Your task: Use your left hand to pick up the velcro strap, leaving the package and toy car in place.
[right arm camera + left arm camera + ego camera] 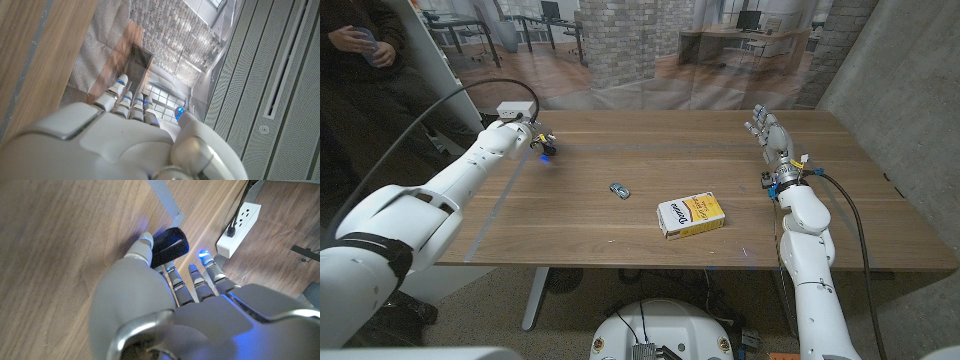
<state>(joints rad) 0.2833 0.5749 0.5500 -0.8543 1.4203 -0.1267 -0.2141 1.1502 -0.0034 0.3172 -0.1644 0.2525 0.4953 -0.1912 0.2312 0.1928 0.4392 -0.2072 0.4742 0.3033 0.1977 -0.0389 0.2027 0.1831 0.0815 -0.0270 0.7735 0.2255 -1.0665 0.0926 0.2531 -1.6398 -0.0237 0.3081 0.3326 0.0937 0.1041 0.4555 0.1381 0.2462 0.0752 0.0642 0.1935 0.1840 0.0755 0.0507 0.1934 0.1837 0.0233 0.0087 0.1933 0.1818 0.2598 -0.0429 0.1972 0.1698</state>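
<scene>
Left hand: we see the robot's grey-and-white left hand (535,135) stretched to the far left part of the table, its fingers open around the black looped velcro strap (169,246). In the left wrist view the thumb is on one side of the loop and the other fingers (196,282) are still open on the opposite side, so we read it as not yet grasping the strap.

Strap position: the strap is at the fingertips, seen against the wood near the far left edge of the brown wooden table (620,225). We cannot tell whether it is lifted or touching the surface.

Right hand: the white right hand (768,132) stands over the far right part of the table with fingers straight and apart, holding nothing.

Counts: we count one strap, one small blue-grey toy car (619,190), one white and yellow cardboard package (690,216), and two robot hands.

Other things: the car lies near the table's middle and the package just to its right, nearer the front edge; both are well apart from either hand.

View differences: the left wrist view shows the strap's loop and a white power strip (240,222) at the table's back left corner. In the head view the strap is partly visible at the hand's fingertips. The head view alone shows the car and the package. The right wrist view shows the right hand's fingers (117,87) extended beyond the table edge.

Person: a dark-sleeved person (360,45) stands at the far left.
</scene>
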